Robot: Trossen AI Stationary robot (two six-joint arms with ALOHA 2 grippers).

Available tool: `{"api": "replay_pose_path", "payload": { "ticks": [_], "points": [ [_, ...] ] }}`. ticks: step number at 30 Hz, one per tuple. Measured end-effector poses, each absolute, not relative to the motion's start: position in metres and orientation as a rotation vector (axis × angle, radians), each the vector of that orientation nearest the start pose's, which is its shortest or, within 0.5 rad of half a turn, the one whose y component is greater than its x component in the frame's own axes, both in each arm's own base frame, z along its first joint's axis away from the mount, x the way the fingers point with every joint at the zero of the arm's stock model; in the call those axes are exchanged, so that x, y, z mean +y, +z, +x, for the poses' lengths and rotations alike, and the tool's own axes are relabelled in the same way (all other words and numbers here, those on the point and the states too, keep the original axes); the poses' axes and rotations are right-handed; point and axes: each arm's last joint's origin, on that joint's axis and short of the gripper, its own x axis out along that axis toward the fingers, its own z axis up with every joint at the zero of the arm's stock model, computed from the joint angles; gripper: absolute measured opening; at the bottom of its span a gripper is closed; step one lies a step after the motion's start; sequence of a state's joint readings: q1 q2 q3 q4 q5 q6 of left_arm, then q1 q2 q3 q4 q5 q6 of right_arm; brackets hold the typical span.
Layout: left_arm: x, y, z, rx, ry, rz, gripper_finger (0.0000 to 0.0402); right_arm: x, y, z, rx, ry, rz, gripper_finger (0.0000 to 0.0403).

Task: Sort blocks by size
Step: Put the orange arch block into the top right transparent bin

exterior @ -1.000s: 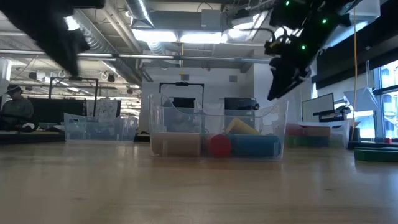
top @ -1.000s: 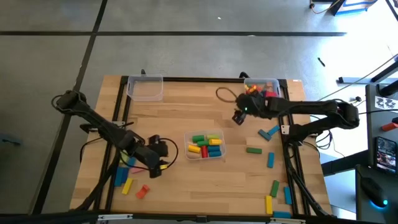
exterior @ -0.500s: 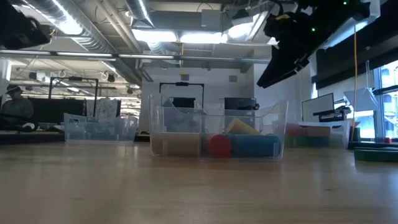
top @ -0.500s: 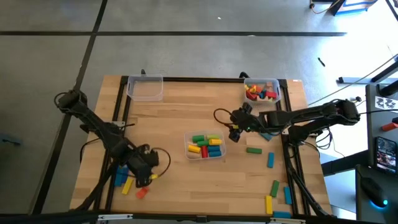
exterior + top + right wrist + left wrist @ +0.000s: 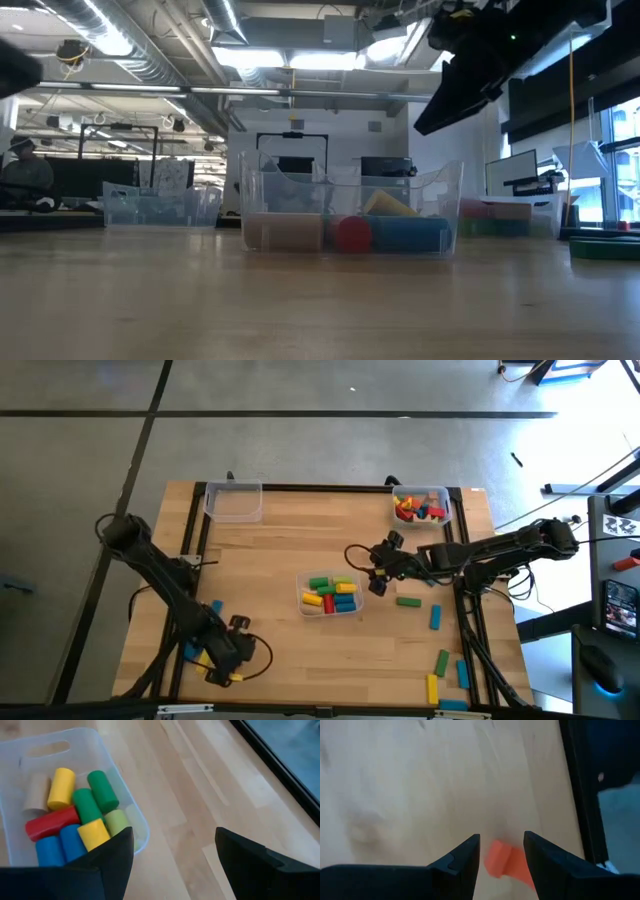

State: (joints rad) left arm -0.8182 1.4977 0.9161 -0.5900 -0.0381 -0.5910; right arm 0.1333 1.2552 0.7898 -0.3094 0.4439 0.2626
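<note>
I am a two-armed robot sorting painted wooden blocks by size on a wooden tabletop [image 5: 270,560].

My left gripper [image 5: 501,851] hangs low near the front left corner of the tabletop, its jaws open. An orange block [image 5: 506,862] lies on the wood directly between and just beyond the two fingers, not yet held. A blue block [image 5: 192,646] and a yellow one [image 5: 203,658] lie just beside that arm.

My right gripper [image 5: 175,845] hovers with its jaws wide open and empty, just beside the clear centre bin [image 5: 352,576]. That bin holds short cylinders in green, yellow, red and blue. A green block [image 5: 407,601] lies on the wood just beside this gripper, with more blue, green and yellow blocks farther off towards the front right corner.

I judge the step in hand is picking up the orange block. The next move calls for lowering the left gripper around it and closing squarely.

A second bin [image 5: 421,506] at the far right already holds red, orange and yellow pieces; a third [image 5: 233,501] at the far left looks empty.

Beyond the tabletop is a workshop with ceiling lights, monitors and a grey floor.
</note>
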Motion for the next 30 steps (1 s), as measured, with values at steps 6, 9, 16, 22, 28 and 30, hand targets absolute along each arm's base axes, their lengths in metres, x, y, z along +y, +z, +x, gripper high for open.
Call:
{"api": "replay_pose_path", "payload": {
  "ticks": [6,9,16,22,28,30],
  "points": [
    [-0.208,0.175,0.190,1.306,-0.339,0.023,0.0147,0.021,0.230,0.253,0.701,-0.393,0.028,0.0270],
    [-0.210,0.167,0.190,1.331,-0.335,0.056,0.0147,0.021,0.227,0.254,0.712,-0.394,0.025,0.0270],
    [-0.213,0.156,0.190,1.380,-0.359,0.073,0.0134,0.021,0.223,0.257,0.727,-0.395,0.020,0.0270],
    [-0.214,0.153,0.191,1.396,-0.362,0.070,0.0087,0.021,0.223,0.257,0.726,-0.395,0.020,0.0270],
    [-0.214,0.153,0.192,1.380,-0.397,0.101,0.0032,0.021,0.223,0.257,0.726,-0.395,0.020,0.0270],
    [-0.214,0.154,0.192,1.377,-0.406,0.110,0.0031,0.021,0.223,0.257,0.726,-0.395,0.020,0.0270]
  ]
}}
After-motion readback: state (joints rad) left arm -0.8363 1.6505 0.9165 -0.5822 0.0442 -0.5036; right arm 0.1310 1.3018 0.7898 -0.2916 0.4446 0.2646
